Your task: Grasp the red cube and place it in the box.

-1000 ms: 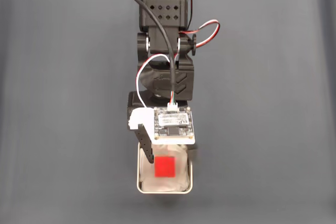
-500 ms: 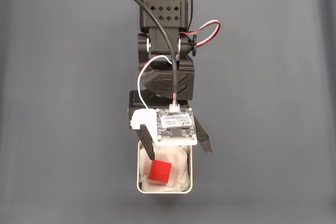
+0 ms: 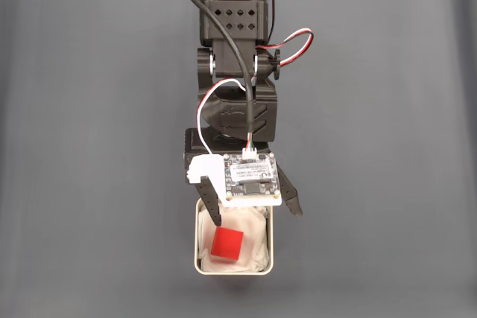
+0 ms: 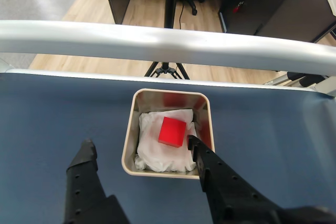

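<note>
Looks like we're basically done: the small bright red cube (image 4: 172, 131) sits on the white paper inside the square metal-rimmed box (image 4: 127, 145), the black two-finger tool (image 3: 252, 212) hangs open above, so next we'd just lift clear.

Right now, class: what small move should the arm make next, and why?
Probably lift the tool straight up and back from the box. The cube already lies on the white lining inside, and the open jaws touch nothing, though one fingertip overlaps the rim in the wrist view.
</note>
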